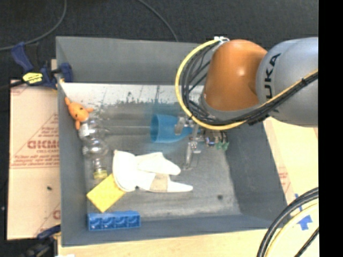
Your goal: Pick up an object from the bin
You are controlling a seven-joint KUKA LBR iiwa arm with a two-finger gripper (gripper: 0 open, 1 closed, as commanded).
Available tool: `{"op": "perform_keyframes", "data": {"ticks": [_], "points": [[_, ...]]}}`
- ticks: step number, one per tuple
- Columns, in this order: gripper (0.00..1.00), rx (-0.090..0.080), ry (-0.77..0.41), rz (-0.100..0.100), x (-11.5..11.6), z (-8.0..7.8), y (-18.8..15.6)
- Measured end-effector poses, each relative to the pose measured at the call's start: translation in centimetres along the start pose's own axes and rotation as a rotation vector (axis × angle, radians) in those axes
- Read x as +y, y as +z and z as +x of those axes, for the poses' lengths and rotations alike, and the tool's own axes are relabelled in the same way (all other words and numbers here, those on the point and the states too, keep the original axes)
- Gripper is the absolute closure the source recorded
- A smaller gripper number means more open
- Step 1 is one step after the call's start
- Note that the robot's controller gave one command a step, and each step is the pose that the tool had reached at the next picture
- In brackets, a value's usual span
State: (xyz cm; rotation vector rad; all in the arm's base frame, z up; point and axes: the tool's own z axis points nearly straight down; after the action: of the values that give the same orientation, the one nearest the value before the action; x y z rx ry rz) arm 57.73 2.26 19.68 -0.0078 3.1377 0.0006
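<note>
Orange-capped arm (233, 76) over the grey bin (252, 197) (dark floor (134, 15) around).
Pincer (189, 155), its opening unreadable, hangs beside a tipped blue cup (162, 128), near a white glove (142, 170).

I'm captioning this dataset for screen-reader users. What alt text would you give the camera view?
A robot arm reaches from the right into a grey metal bin, its gripper just right of a blue cup and a white cloth. Along the left side lie a clear bottle, an orange toy, a yellow block and a blue brick.
</note>
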Motion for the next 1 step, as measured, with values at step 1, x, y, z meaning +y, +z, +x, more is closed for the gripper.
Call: {"op": "perform_keyframes", "data": {"ticks": [1], "points": [[0.0, 0.002, 0.033, -0.001, 5.08, -1.98, 8.04]]}}
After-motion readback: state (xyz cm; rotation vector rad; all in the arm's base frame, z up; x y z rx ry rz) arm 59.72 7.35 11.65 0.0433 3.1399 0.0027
